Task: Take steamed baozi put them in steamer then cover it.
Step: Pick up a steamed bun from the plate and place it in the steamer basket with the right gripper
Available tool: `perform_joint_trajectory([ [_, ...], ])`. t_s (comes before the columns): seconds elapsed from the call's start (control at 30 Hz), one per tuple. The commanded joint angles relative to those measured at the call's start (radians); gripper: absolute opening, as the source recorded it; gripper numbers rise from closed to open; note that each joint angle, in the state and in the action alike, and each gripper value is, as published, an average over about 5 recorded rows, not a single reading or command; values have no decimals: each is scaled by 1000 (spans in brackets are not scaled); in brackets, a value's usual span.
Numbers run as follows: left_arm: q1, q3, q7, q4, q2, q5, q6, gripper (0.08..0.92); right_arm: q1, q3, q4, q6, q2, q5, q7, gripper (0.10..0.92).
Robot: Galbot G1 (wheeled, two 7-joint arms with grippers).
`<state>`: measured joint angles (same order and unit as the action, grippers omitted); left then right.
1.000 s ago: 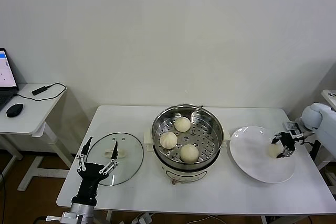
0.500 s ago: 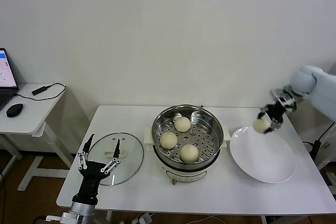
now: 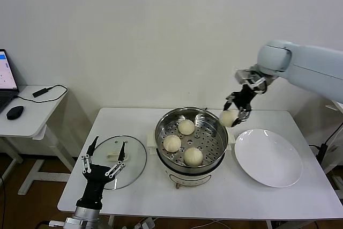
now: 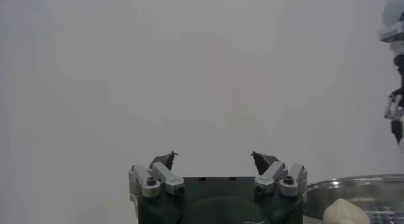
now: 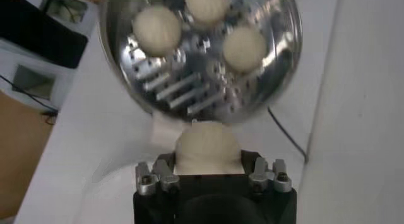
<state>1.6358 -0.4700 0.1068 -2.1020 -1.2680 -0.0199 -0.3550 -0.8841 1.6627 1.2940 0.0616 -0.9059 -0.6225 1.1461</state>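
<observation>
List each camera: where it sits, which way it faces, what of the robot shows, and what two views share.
Head view: on the robot's head, looking forward and down at the white table; shows the left claw open near the glass lid and the right claw carrying a baozi.
Left wrist view: on the left wrist, facing the bare wall; shows the left claw.
Right wrist view: on the right wrist, looking down on the steamer; shows the right claw gripping the baozi.
Shared: head and right wrist views both show three buns inside the steamer.
</observation>
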Motion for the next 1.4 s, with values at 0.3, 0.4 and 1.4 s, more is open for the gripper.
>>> perform_joint_trajectory([
  [0.3,-2,-12,2,6,3,-1,0,823,93,63,2,56,-187,15,-90,694],
  [0.4,-3,-17,3,9,5,-2,1,823,112,62,-19,55,-197,28,-92,690],
  [1.4,-3,-25,5,13,1,-4,-1,823,163,39,-56,53,-198,75,-93,754],
])
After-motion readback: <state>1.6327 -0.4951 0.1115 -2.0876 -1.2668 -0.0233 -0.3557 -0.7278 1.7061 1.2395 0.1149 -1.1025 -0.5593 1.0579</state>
